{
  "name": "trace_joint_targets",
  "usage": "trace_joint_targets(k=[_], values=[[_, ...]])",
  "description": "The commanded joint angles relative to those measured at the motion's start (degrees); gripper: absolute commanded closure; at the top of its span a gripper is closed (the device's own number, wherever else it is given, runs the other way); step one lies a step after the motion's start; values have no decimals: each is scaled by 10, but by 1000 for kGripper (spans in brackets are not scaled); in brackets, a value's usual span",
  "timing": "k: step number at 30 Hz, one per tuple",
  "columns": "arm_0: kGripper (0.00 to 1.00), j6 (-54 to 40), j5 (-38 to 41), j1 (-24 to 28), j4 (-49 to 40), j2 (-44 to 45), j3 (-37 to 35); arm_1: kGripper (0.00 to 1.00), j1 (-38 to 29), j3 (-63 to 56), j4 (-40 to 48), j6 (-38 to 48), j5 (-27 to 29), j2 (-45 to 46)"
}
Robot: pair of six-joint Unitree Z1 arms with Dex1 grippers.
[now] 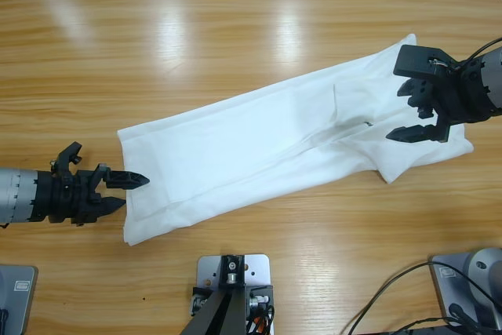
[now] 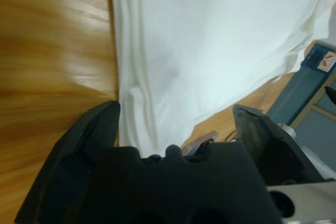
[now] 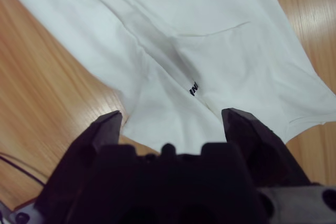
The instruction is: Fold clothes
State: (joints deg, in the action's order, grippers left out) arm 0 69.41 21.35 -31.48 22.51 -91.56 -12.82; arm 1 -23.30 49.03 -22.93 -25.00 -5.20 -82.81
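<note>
The T-shirt [image 1: 274, 143], white and folded lengthwise into a long band, lies flat on the wooden table [image 1: 196, 37] in the high view, stretched between the two pincers. Its narrow hem end is just in front of the left pincer [image 1: 129, 191], whose jaws stand open with nothing between them, one tip over the cloth's end edge and the other right at it. The other end, wider and with a sleeve flap, lies under and beside the right pincer [image 1: 420, 115], which hangs over the cloth with its jaws spread and empty. A small dark mark [image 1: 368, 124] shows on the cloth just beside that pincer.

In the left wrist view, the left pincer [image 2: 176, 114] is open; the T-shirt [image 2: 210, 51] fills the space ahead of and between the jaws, its folded edge running away from the near jaw, with bare table [image 2: 52, 51] to that jaw's outer side.

In the right wrist view, the right pincer [image 3: 172, 116] is likewise open and holds nothing. The T-shirt [image 3: 210, 35] spreads ahead of it, creased along the middle, and the dark lettering [image 3: 193, 91] sits just ahead of the gap between the jaws. Table [image 3: 47, 77] shows on either side.
</note>
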Motion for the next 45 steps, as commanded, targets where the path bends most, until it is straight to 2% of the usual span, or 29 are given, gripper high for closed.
trace_joint_targets(k=[1,3,7,8,9,11,13,15,16,18,23,29,31,34,37,39,43,45], values=[[172,-10,2,-6,29,-92,24,225,-5,-20,6,7,11,-9],[253,-18,3,-7,44,-109,22,225,-5,-20,6,7,11,-9],[340,-26,7,-12,59,-130,17,225,-5,-21,10,7,11,-11],[373,-28,8,-14,60,-132,17,225,-5,-21,11,7,11,-12],[448,-33,8,-15,60,-133,17,225,-5,-21,12,7,11,-12],[494,-44,13,-15,60,-134,15,225,-5,-22,15,7,11,-15],[622,-61,21,-15,60,-139,14,225,-5,-23,17,7,11,-17],[826,-80,31,-15,59,-142,13,225,-5,-23,18,7,11,-19],[842,-89,36,-15,59,-143,13,225,-5,-23,19,7,11,-19],[1000,-107,40,-15,54,-143,15,225,-5,-24,22,7,11,-20],[1000,-122,39,-16,47,-135,19,227,-5,-30,30,11,11,-26],[1000,-158,-1,-15,28,-78,16,230,-5,-31,31,14,10,-28],[1000,-183,-23,-16,-31,-39,-6,230,-5,-32,32,15,10,-27],[1000,-241,-59,-15,-212,31,-90,230,-5,-32,32,16,10,-28],[1000,-272,-87,-15,-358,48,-166,230,-5,-34,37,18,9,-30],[1000,-274,-97,-16,-404,38,-189,230,-5,-36,39,19,9,-31],[1000,-273,-111,-14,-444,18,-198,230,-5,-41,43,23,9,-31],[1000,-275,-121,3,-465,10,-213,230,-5,-42,43,24,9,-31]])
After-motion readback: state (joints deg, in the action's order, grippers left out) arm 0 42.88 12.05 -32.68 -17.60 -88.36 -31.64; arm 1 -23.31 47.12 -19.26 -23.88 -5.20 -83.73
